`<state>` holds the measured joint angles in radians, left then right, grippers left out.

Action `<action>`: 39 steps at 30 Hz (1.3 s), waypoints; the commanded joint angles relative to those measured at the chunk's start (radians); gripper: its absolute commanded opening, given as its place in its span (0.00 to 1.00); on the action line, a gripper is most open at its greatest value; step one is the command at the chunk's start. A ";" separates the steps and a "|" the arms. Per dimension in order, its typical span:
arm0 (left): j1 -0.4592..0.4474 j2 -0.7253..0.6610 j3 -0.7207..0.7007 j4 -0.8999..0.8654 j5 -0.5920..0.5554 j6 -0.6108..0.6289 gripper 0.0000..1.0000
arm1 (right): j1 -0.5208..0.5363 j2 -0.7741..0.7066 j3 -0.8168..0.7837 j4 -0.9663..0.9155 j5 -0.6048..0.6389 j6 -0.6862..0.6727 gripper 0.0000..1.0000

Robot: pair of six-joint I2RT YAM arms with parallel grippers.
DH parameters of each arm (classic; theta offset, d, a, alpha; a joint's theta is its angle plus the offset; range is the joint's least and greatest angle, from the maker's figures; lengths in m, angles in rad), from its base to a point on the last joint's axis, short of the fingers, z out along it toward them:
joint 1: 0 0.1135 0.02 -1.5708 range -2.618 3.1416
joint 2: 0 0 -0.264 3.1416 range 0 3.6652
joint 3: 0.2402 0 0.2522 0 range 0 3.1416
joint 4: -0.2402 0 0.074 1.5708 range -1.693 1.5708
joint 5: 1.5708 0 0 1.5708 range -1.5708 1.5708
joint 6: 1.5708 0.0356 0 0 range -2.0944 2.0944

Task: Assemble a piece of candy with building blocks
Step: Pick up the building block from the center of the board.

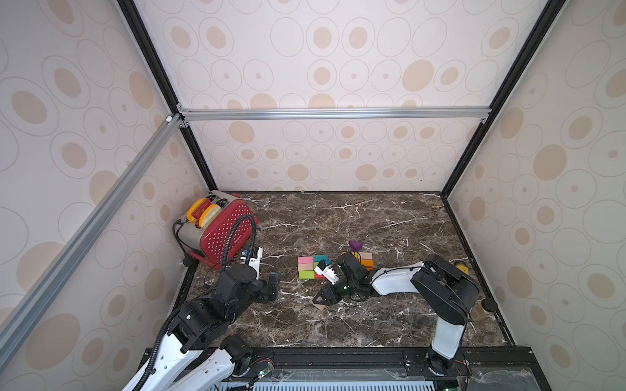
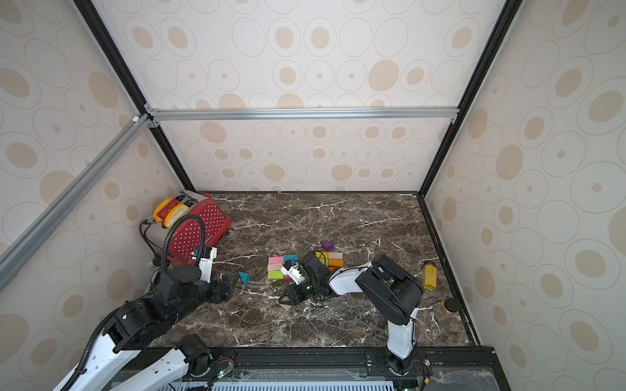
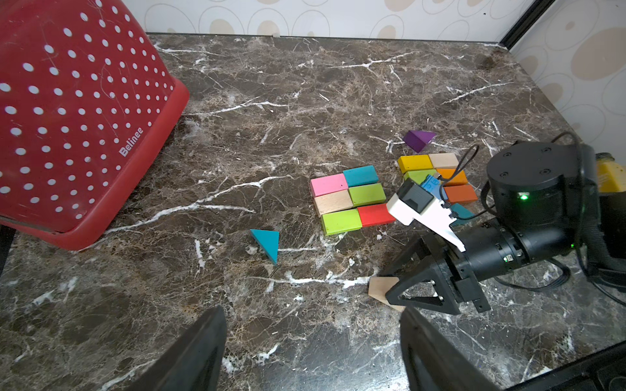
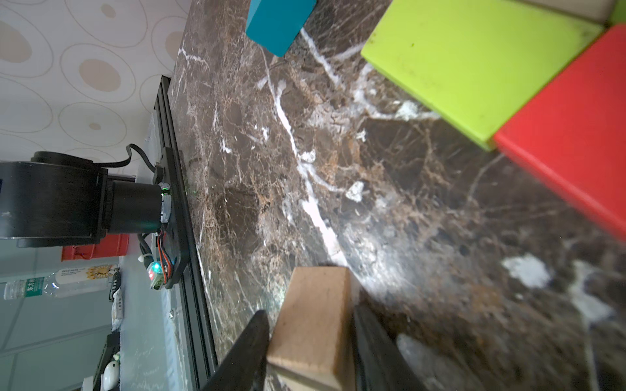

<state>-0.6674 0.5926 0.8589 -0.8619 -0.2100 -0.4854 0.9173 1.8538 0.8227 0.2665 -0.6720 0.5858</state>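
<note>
The tan wedge (image 4: 313, 325) lies on the tabletop (image 3: 305, 101) between our right fingers (image 4: 250, 352), which flank it narrowly; whether they grip, we cannot tell. The block rectangle (image 3: 349, 199) sits ahead. Left fingers (image 3: 203, 352) stand wide, empty, farther off.

Left hand (image 3: 311, 352) hovers open; right hand (image 4: 311, 342) lies low, fingers partly open.

Six flat bricks (image 3: 350, 199), pink, teal, tan, two green and red, lie packed two-wide mid-table; a teal wedge (image 3: 267, 243) lies apart, toward the left edge; a tan wedge (image 4: 313, 321) sits between black fingers, seemingly touching the table (image 3: 305, 101); a purple wedge (image 3: 418, 139) lies toward the far edge.
</note>
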 commanded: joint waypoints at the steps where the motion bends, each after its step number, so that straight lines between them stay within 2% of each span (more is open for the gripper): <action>1: 0.005 -0.001 0.000 -0.002 0.007 -0.005 0.81 | -0.015 0.058 -0.050 -0.056 0.058 0.058 0.43; 9: 0.005 0.045 0.011 0.054 0.127 0.001 0.85 | -0.016 -0.076 -0.042 -0.052 0.049 0.165 0.36; 13: 0.004 0.046 -0.057 0.214 0.290 -0.028 0.85 | -0.019 -0.174 -0.031 -0.046 0.055 0.257 0.34; 15: 0.005 0.070 -0.053 0.219 0.323 -0.019 0.84 | -0.024 -0.225 -0.031 -0.034 0.057 0.292 0.34; 20: 0.003 0.094 0.012 0.207 0.334 0.097 0.85 | -0.068 -0.341 -0.026 -0.075 0.064 0.344 0.32; 23: 0.000 0.088 0.020 0.261 0.384 0.230 0.91 | -0.103 -0.409 -0.032 -0.056 0.040 0.384 0.32; 26: -0.008 0.139 0.039 0.257 0.434 0.387 0.93 | -0.114 -0.459 -0.010 -0.079 0.026 0.400 0.32; 28: -0.032 0.190 0.059 0.248 0.460 0.471 0.94 | -0.114 -0.481 0.007 -0.094 0.012 0.408 0.32; 31: -0.109 0.237 0.084 0.251 0.406 0.586 0.96 | -0.116 -0.501 0.010 -0.094 0.006 0.425 0.32; 39: -0.127 0.376 0.090 0.339 0.422 0.622 0.96 | -0.117 -0.505 0.013 -0.071 -0.011 0.465 0.32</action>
<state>-0.7868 0.9516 0.9100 -0.5758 0.1940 0.0738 0.8001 1.3647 0.8135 0.1936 -0.6617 1.0309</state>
